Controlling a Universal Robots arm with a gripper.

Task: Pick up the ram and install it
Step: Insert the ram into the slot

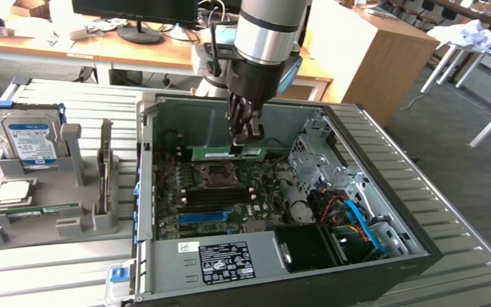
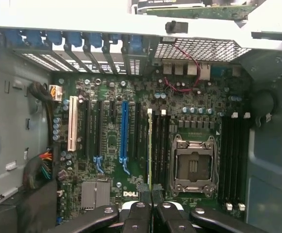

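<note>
Grey slatted table, office desks behind, pincer clamped on ram

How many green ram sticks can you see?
2: the ram in the gripper above the motherboard, another stick in the grey rack at the exterior view's left. More may be hidden.

green ram, blue slot

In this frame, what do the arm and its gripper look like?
The arm is a thick silver-grey tube with a black band and a light blue joint cap. A black cable runs alongside. The gripper is black, with linked, bolted finger bars tapering to narrow tips.
</note>
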